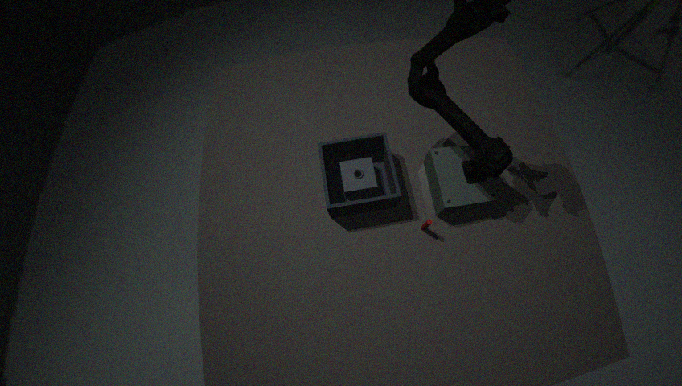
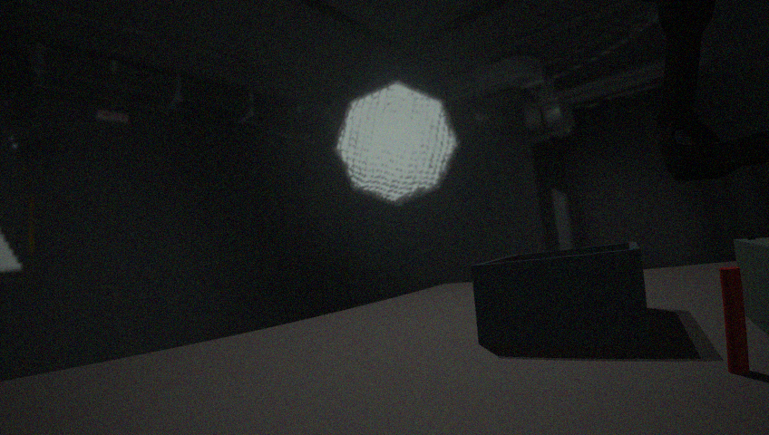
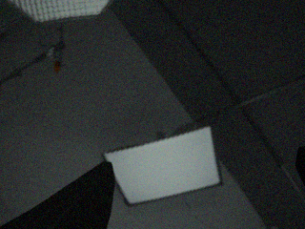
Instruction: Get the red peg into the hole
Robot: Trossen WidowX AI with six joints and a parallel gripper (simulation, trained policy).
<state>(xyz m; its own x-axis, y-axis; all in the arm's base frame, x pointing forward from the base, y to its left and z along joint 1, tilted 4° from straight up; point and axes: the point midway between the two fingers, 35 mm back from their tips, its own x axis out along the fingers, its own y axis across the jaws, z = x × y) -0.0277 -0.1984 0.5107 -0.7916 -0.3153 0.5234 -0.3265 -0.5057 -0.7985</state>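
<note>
The red peg (image 1: 426,223) (image 2: 734,320) stands upright on the table, between the open box and the pale green block, towards the near side. The open dark box (image 1: 325,178) (image 2: 558,310) stands left of it. Inside the box lies a light plate (image 1: 349,182) with a round hole (image 1: 358,173), which looks empty. My gripper (image 1: 486,165) (image 3: 207,165) is open, well away from the peg, above the right part of the green block. Its dark fingers stand wide apart at the lower left and right edge of the wrist view, with nothing seen between them.
The pale green block (image 1: 449,179) (image 2: 755,288) stands right of the box, with small dark holes in its top. The box has raised walls all round. The wrist view looks away from the table, at a bright panel (image 3: 167,164) and dark surroundings.
</note>
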